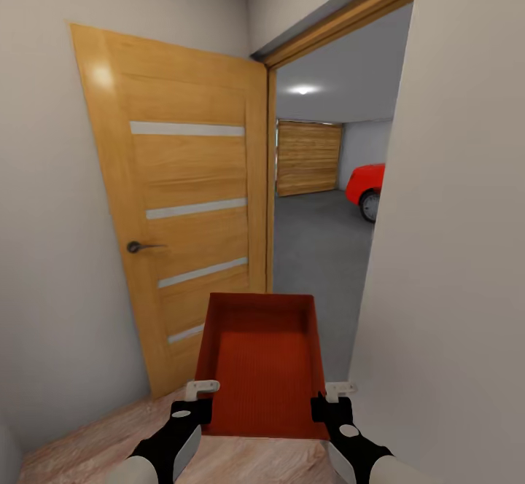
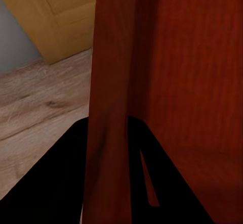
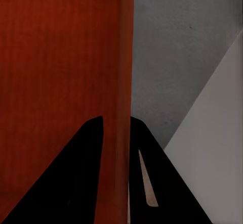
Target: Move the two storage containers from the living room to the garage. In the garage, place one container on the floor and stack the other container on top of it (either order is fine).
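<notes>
**Desk editor:** What surrounds you, biggest first?

**Robot:** Pale walls on both sides. One wooden door (image 1: 186,207) swung open at my left, and beyond its frame the garage (image 1: 321,243): grey concrete floor (image 1: 313,265), one plank door (image 1: 308,157), one red car (image 1: 367,189) partly hidden by the right wall.

**Desk editor:** And the load?

**Robot:** One storage container (image 1: 264,364), carried level ahead of me, its far end at the doorway. Narrow gaps either side. My left claw (image 1: 198,396) is clenched on its left wall, my right claw (image 1: 329,396) on its right wall.
</notes>
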Available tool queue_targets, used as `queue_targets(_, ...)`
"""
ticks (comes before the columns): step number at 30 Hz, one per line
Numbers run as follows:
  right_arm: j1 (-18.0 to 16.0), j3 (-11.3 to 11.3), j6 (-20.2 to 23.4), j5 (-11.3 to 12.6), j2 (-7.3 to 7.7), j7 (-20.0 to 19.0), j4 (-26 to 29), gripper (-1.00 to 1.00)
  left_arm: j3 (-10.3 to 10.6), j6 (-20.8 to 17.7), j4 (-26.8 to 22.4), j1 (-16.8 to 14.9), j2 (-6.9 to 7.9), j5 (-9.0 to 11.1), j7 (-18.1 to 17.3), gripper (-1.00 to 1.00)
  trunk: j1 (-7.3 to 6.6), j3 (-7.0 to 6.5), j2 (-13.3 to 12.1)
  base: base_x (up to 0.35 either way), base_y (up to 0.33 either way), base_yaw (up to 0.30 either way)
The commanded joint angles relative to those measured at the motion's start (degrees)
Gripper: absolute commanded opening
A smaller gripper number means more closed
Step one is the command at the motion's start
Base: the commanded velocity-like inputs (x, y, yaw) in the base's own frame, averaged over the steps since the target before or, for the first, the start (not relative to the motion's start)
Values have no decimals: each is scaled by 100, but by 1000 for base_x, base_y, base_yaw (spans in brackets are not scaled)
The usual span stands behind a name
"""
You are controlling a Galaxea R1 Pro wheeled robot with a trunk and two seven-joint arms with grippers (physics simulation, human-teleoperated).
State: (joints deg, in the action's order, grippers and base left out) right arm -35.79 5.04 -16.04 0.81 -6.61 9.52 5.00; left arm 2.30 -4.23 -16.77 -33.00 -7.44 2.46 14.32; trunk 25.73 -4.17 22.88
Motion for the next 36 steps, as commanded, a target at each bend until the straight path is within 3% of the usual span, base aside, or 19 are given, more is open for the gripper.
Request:
queue_targets(1,-4,-153,-13,-5,-7,53,1,-100,-80,-42,-13,4,-3,-44,63,-100,5,2,4,314,186,-280)
queue_targets(9,-7,-153,-13,-2,-7,50,1,-100,-80,-44,-10,4,-3,-44,55,-100,5,2,4,309,192,-274)
queue_targets(21,-7,-153,-13,-5,-7,50,1,-100,-80,-45,-10,4,-3,-44,60,-100,5,2,4,306,195,-49)
queue_targets(36,-7,-153,-13,15,-7,49,1,-100,-80,-49,-10,4,-3,-44,63,-100,5,2,4,306,195,-267)
